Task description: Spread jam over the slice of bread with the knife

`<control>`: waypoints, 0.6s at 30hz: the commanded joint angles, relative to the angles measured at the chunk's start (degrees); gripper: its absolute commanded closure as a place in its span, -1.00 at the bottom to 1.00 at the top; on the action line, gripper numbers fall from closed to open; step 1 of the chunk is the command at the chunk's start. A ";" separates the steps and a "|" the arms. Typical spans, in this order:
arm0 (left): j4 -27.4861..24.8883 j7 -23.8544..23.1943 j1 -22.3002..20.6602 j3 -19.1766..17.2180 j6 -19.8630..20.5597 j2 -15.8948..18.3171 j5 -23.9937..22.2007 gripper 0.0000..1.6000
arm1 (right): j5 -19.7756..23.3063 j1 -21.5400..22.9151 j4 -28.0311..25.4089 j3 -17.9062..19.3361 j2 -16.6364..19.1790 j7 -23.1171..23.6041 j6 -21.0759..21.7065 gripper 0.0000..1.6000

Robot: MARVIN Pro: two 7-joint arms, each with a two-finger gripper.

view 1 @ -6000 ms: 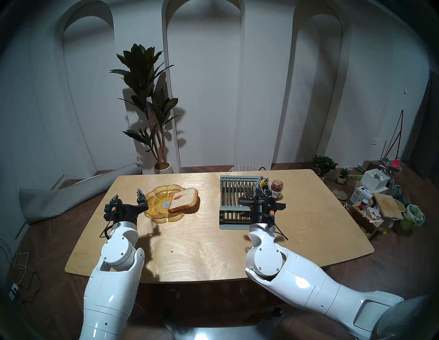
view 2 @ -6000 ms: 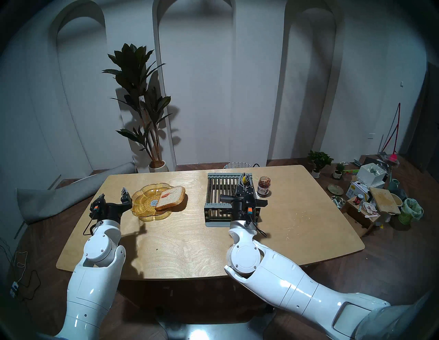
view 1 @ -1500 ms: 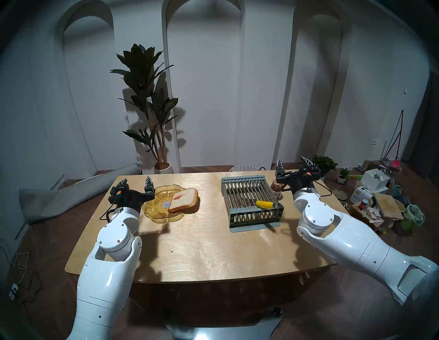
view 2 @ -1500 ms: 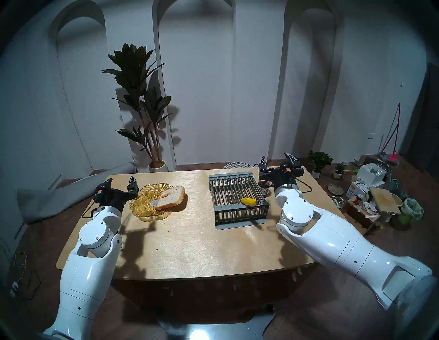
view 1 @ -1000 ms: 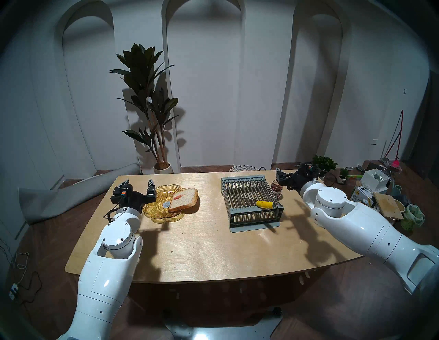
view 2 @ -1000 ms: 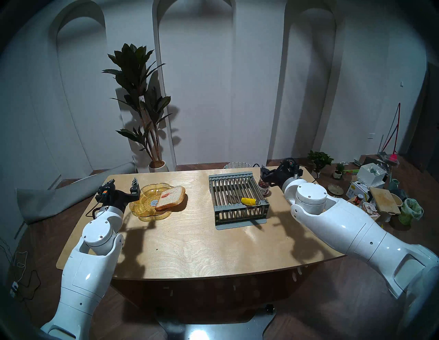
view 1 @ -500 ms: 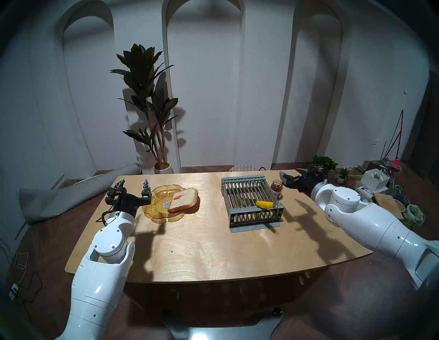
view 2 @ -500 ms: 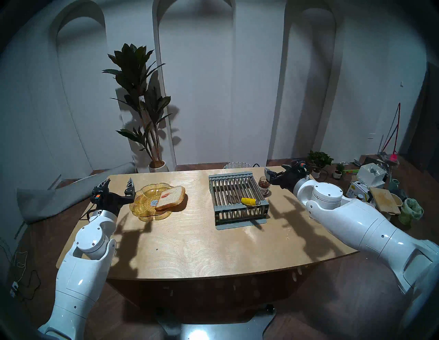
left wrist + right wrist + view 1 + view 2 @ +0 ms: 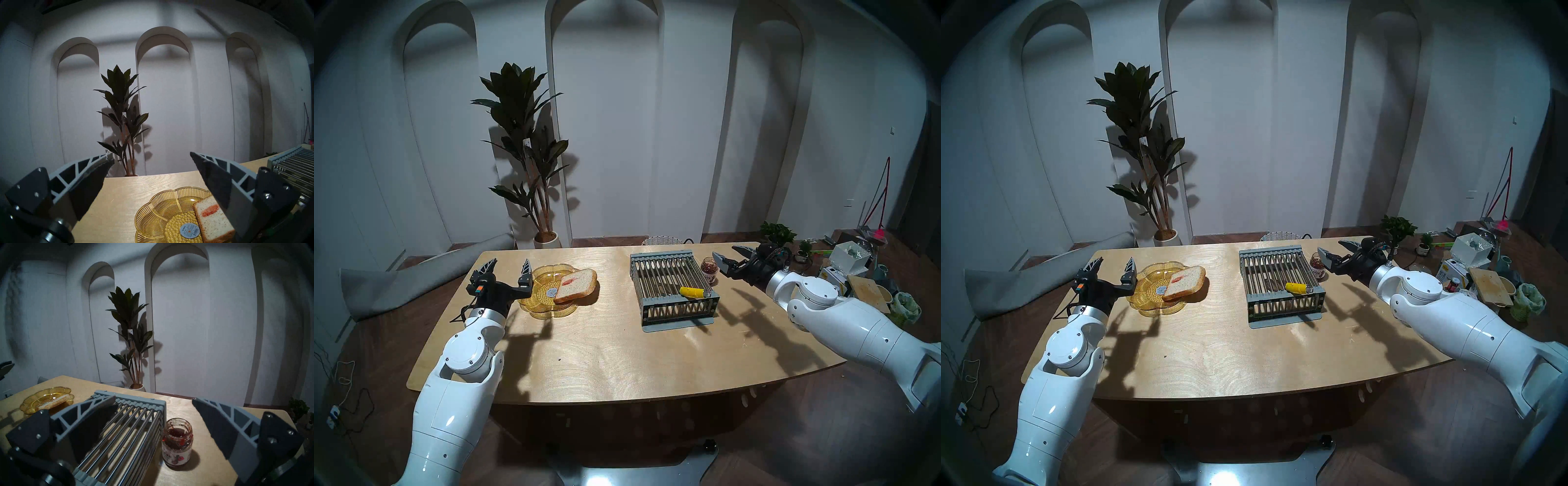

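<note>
Fingers (image 9: 527, 265) wide on both arms, empty; right arm swung off toward table's right edge, knife (image 9: 693, 292) on rack (image 9: 675, 322), bread (image 9: 577, 286) smeared — spreading looks finished.

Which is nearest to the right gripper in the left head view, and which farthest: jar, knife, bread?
From the right gripper:
1. Jar, just to its left, beside the rack.
2. Knife, on the rack's near right corner.
3. Bread, far left, on the dish.
</note>
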 commanded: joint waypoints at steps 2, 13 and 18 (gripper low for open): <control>-1.26 0.75 -2.56 -0.90 3.03 -0.60 -1.87 -1.00 | 1.25 1.55 2.14 1.31 -1.90 5.92 -3.36 -1.00; -1.04 1.78 -2.58 -0.66 4.37 -0.32 -1.23 -1.00 | 0.96 0.16 1.52 1.96 -3.33 0.99 -6.73 -1.00; -1.07 1.86 -2.60 -0.56 4.65 -0.35 -1.34 -1.00 | -0.53 -1.08 0.37 2.42 -4.14 -4.95 -8.66 -1.00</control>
